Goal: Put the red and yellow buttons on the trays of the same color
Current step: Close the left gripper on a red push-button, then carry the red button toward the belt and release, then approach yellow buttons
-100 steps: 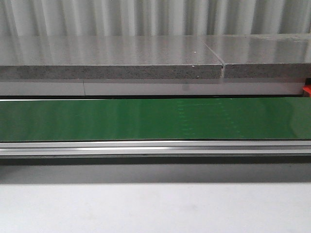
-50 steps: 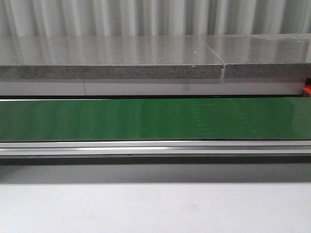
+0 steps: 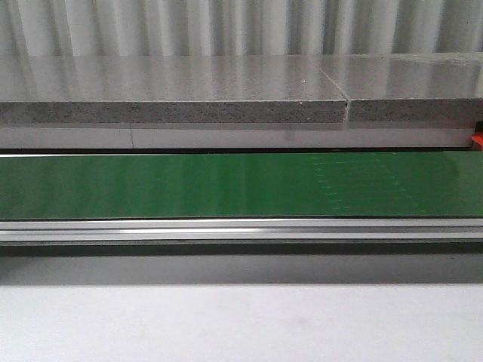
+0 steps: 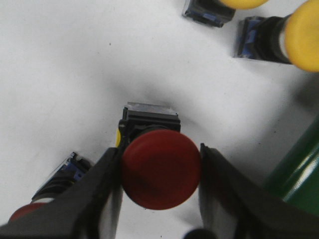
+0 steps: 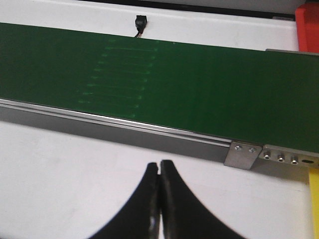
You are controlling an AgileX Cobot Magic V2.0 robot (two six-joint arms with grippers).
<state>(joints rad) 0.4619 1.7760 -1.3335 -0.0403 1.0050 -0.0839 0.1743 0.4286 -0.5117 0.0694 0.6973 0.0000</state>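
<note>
Red button (image 4: 160,169) sits gripped between the left pincer (image 4: 160,172) fingers.

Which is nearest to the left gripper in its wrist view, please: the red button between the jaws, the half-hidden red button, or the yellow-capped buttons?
1. Red button, between the jaws.
2. Half-hidden red button, just outside one jaw.
3. Yellow-capped buttons, far off across the white table.

Factory-style workstation: green conveyor belt (image 3: 226,185), aluminium rail (image 3: 241,228), corrugated metal wall (image 3: 226,26).
</note>
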